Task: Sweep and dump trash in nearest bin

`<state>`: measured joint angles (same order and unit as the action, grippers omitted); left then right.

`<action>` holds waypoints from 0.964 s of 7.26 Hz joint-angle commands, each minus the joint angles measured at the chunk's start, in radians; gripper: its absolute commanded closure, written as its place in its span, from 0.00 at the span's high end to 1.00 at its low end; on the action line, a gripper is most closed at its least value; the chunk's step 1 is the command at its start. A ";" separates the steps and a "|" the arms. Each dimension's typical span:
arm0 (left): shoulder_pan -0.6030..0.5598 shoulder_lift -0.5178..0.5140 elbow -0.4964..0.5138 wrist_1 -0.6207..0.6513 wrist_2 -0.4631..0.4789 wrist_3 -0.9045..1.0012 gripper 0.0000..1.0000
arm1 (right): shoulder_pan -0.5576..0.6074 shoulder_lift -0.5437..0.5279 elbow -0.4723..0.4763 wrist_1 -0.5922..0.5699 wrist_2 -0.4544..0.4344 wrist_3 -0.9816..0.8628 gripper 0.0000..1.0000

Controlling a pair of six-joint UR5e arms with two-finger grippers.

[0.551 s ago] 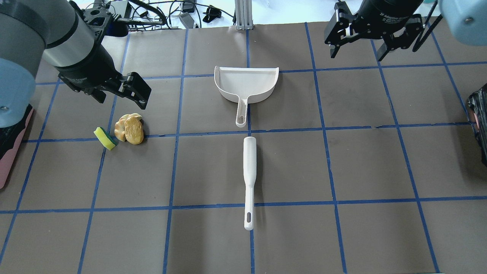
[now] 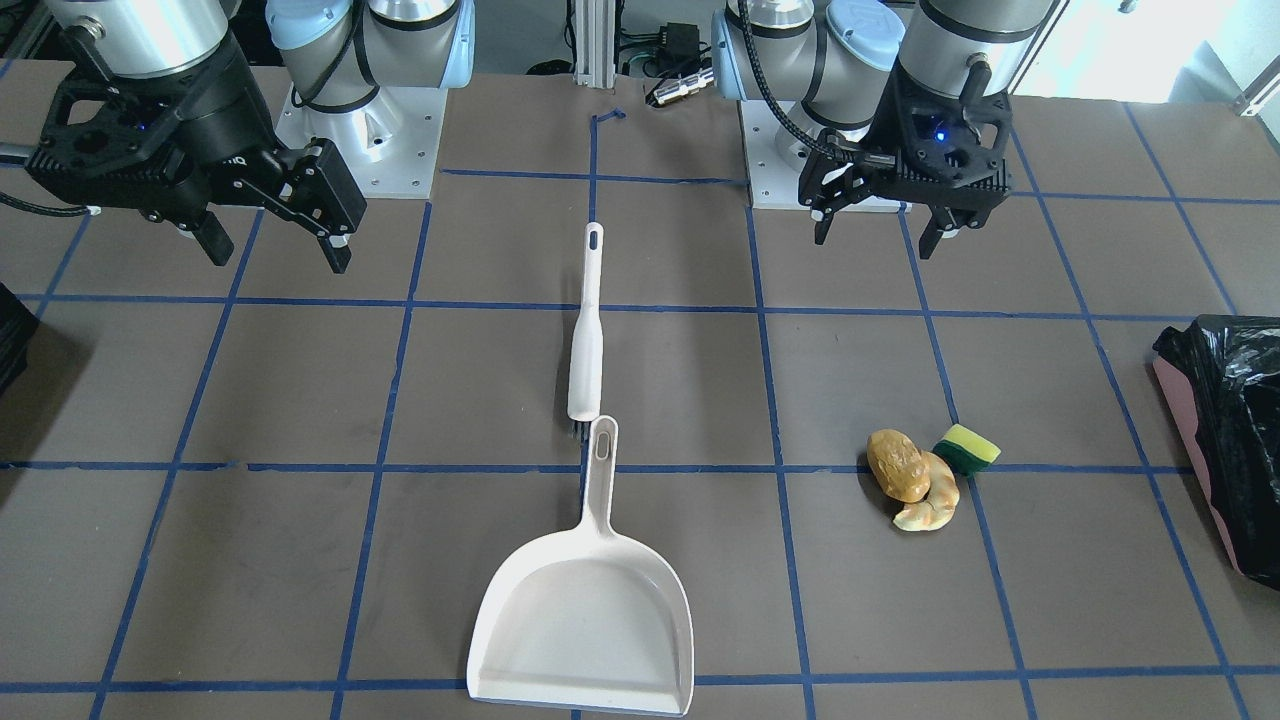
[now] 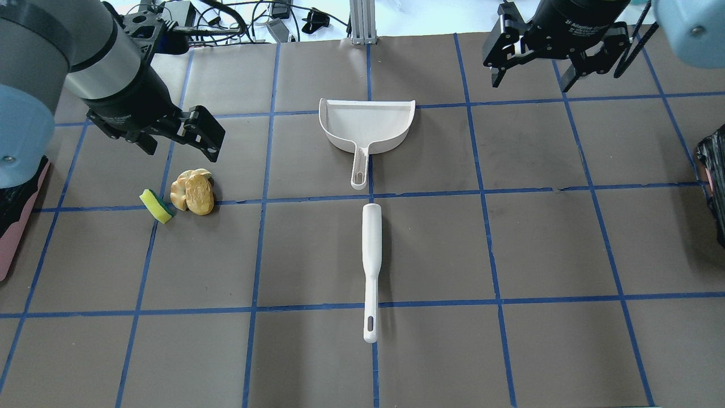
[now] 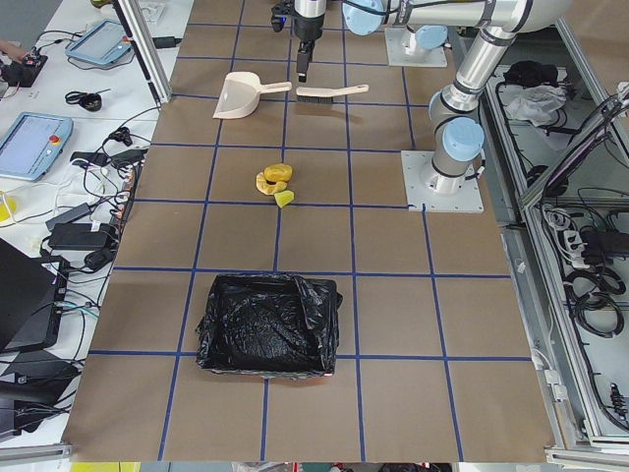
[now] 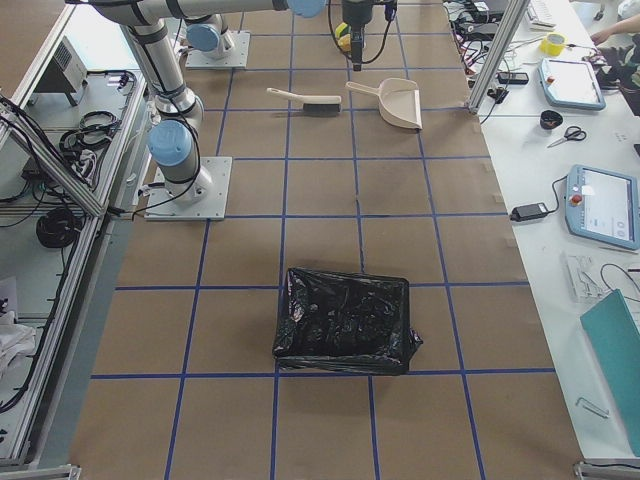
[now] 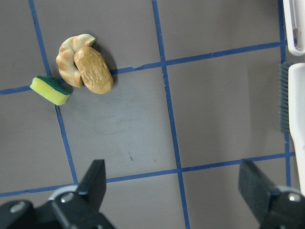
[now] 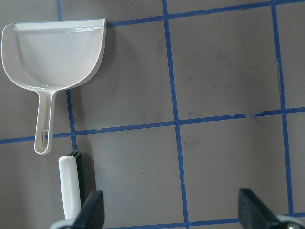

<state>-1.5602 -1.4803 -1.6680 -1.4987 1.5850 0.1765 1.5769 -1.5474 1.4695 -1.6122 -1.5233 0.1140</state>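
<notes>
Both jaws are hanging wide, empty; trash (image 3: 187,195) is lying nearest your left jaws, brush (image 3: 371,266) and dustpan (image 3: 365,127) end-to-end midway between arms.

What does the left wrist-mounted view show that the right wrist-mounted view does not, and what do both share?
Only the left wrist view: the brown lump, the croissant piece touching it, and the yellow-and-green sponge beside them. Only the right wrist view: the whole scoop of the dustpan, which is empty. Both: the bristled end of the white brush, the tip of the dustpan handle, and the brown table with its blue tape grid.
</notes>
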 commanded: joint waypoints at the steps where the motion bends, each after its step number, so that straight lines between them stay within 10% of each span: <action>1: 0.003 -0.003 0.000 0.000 0.001 0.008 1.00 | 0.000 0.015 0.000 0.001 0.000 0.001 1.00; 7: 0.006 -0.001 -0.013 -0.011 0.001 0.000 1.00 | 0.000 0.015 0.000 -0.003 0.000 -0.001 1.00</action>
<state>-1.5541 -1.4811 -1.6793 -1.5086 1.5879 0.1810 1.5769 -1.5318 1.4696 -1.6147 -1.5232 0.1135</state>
